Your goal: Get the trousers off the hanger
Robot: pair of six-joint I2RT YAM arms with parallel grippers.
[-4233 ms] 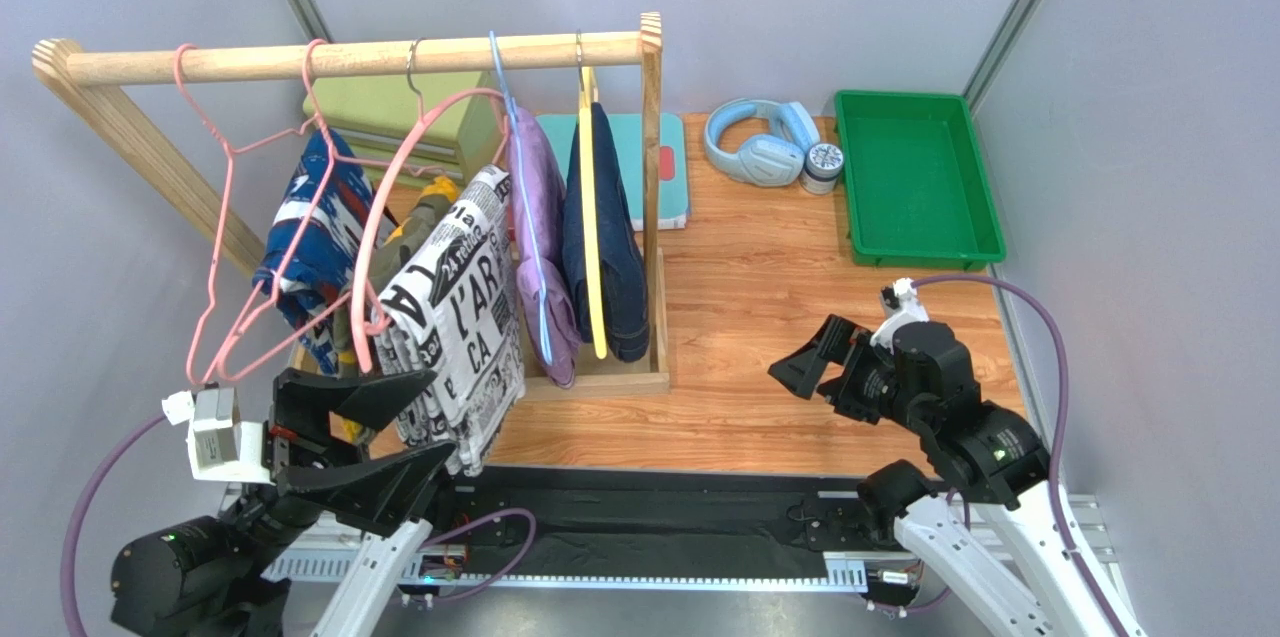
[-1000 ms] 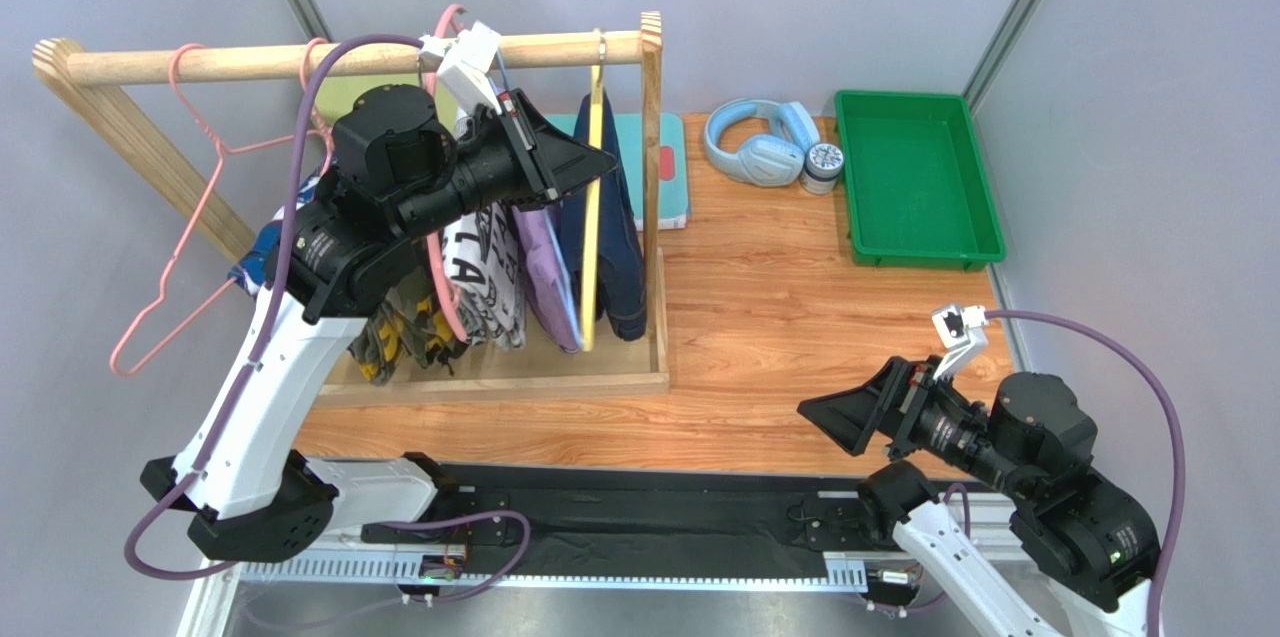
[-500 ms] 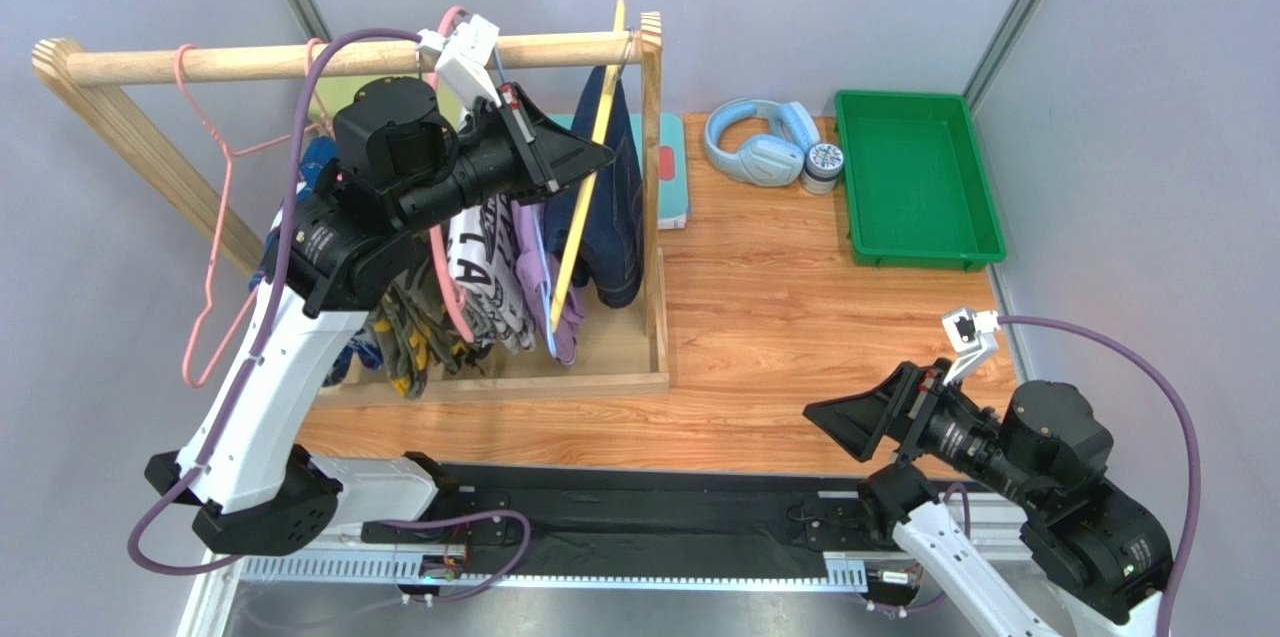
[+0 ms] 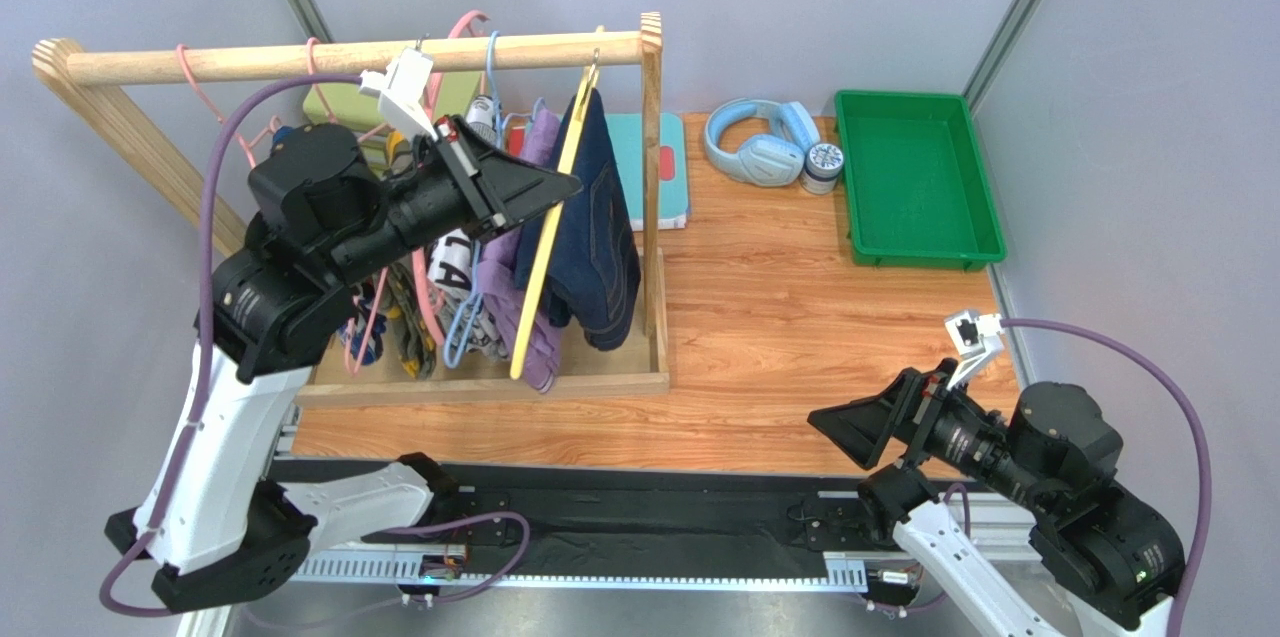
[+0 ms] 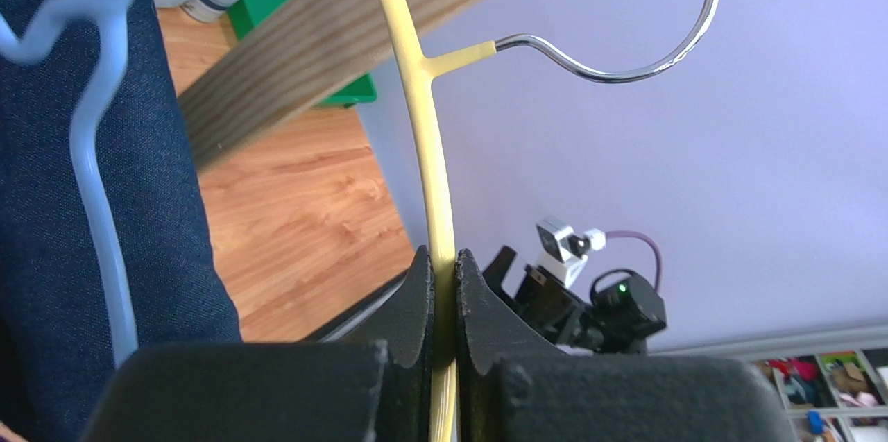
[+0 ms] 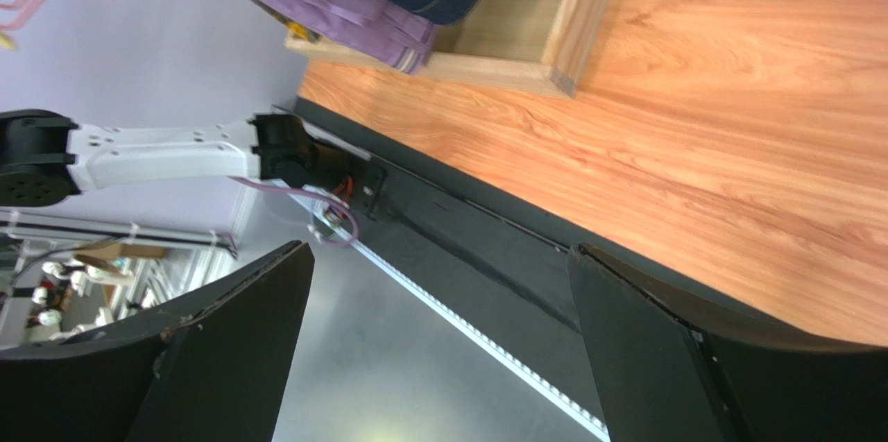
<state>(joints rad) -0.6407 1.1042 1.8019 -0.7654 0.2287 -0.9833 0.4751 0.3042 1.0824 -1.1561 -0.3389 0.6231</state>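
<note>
Dark blue trousers [image 4: 601,240] hang folded over a yellow hanger [image 4: 549,232] at the right end of the wooden rack. The hanger is tilted, its lower end swung toward the front left. My left gripper [image 4: 559,187] is shut on the hanger's yellow arm [image 5: 427,119], fingers pinching it just below the neck [image 5: 445,255]. In the left wrist view the metal hook [image 5: 636,67] shows against the wall with no rail inside it. The trousers' denim [image 5: 63,203] fills that view's left side. My right gripper [image 4: 842,427] stands open and empty [image 6: 438,249] over the table's front right edge.
The rack's rail [image 4: 241,63] and right post [image 4: 652,187] stand beside the hanger. Purple cloth [image 4: 504,277], a printed garment and pink hangers [image 4: 196,82] crowd the rack's left. Blue headphones [image 4: 759,142], a small jar [image 4: 821,165] and a green tray [image 4: 917,180] sit back right.
My left arm has drawn back and down to the left with the yellow hanger, tilting it further and swinging the trousers forward. The right arm has barely moved.
</note>
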